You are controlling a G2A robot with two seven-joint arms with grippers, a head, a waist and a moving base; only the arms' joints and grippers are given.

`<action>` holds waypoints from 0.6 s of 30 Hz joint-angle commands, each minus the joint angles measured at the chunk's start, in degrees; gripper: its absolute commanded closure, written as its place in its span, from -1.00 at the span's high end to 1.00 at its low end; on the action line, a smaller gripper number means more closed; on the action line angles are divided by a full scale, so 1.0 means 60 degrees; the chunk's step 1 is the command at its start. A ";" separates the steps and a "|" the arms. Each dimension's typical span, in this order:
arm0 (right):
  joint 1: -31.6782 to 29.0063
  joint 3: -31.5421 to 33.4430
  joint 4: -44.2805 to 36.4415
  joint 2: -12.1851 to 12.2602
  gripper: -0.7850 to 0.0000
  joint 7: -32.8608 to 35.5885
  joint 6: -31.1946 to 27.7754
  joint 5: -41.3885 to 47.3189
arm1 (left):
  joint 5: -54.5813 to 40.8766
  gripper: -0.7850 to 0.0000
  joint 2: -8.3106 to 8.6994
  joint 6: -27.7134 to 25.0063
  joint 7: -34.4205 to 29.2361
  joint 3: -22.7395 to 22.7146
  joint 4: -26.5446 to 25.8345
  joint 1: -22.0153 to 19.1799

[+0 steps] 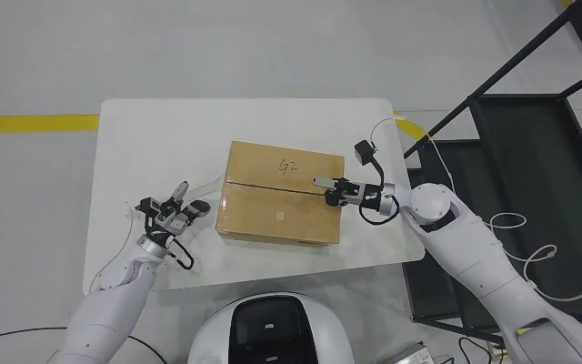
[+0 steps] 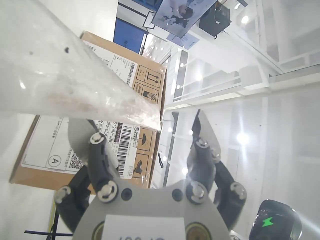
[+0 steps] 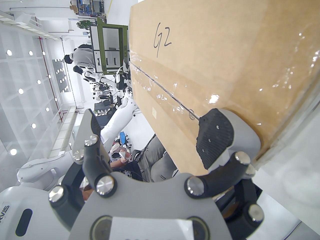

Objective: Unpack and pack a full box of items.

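Observation:
A closed cardboard box [image 1: 280, 191] marked "G2" lies in the middle of the white table [image 1: 145, 136], with a taped seam along its top. My right gripper [image 1: 329, 191] is at the box's right edge by the seam and stands open. One of its pads [image 3: 215, 136] rests on the top edge of the box [image 3: 212, 51]; the other finger hangs clear. My left gripper [image 1: 186, 206] is open just left of the box. In its wrist view, a clear strip of tape [image 2: 75, 83] stretches from the labelled end of the box [image 2: 140, 88] across the gripper [image 2: 142, 131], beside one finger.
A black metal stair frame [image 1: 509, 136] stands close to the table's right side, with white cables [image 1: 509, 223] trailing by it. A yellow floor line [image 1: 45, 123] runs at the left. Bare tabletop lies behind and to the left of the box.

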 commanded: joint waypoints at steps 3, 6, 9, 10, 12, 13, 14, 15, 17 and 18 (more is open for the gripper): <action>0.0000 0.0000 0.0000 0.0000 1.00 0.0000 0.0000 0.0000 | -0.0020 -1.00 -0.0014 -0.0167 0.0029 -0.0186 -0.0144 0.0150; 0.0000 0.0000 0.0000 0.0000 1.00 0.0000 0.0000 0.0000 | -0.0064 -1.00 -0.0002 -0.0397 -0.0068 -0.0397 -0.0385 0.0327; 0.0000 0.0000 0.0000 0.0000 1.00 0.0000 0.0000 0.0000 | -0.0114 -1.00 0.0017 -0.0681 -0.0125 -0.0657 -0.0707 0.0514; 0.0000 0.0000 0.0000 0.0000 1.00 0.0000 0.0000 0.0000 | -0.0087 -1.00 0.0027 -0.0755 -0.0140 -0.0746 -0.0823 0.0561; 0.0000 0.0000 0.0000 0.0000 1.00 0.0000 0.0000 0.0000 | 0.0008 -1.00 0.0049 -0.0864 -0.0175 -0.0914 -0.1083 0.0651; 0.0000 0.0000 0.0000 0.0000 1.00 0.0000 0.0000 0.0000 | 0.0085 -1.00 0.0060 -0.0879 -0.0178 -0.0991 -0.1230 0.0682; 0.0000 0.0000 0.0000 0.0000 1.00 0.0000 0.0000 0.0000 | 0.0187 -1.00 0.0072 -0.0860 -0.0162 -0.1059 -0.1383 0.0699; 0.0000 0.0000 0.0000 0.0000 1.00 0.0000 0.0000 0.0000 | 0.0307 -1.00 0.0082 -0.0816 -0.0141 -0.1114 -0.1538 0.0710; 0.0000 0.0000 0.0000 0.0000 1.00 0.0000 0.0000 0.0000 | 0.0636 -1.00 0.0097 -0.0717 -0.0059 -0.1189 -0.1851 0.0696; 0.0000 0.0000 0.0000 0.0000 1.00 0.0000 0.0000 0.0000 | 0.0825 -1.00 0.0100 -0.0658 -0.0010 -0.1202 -0.2013 0.0681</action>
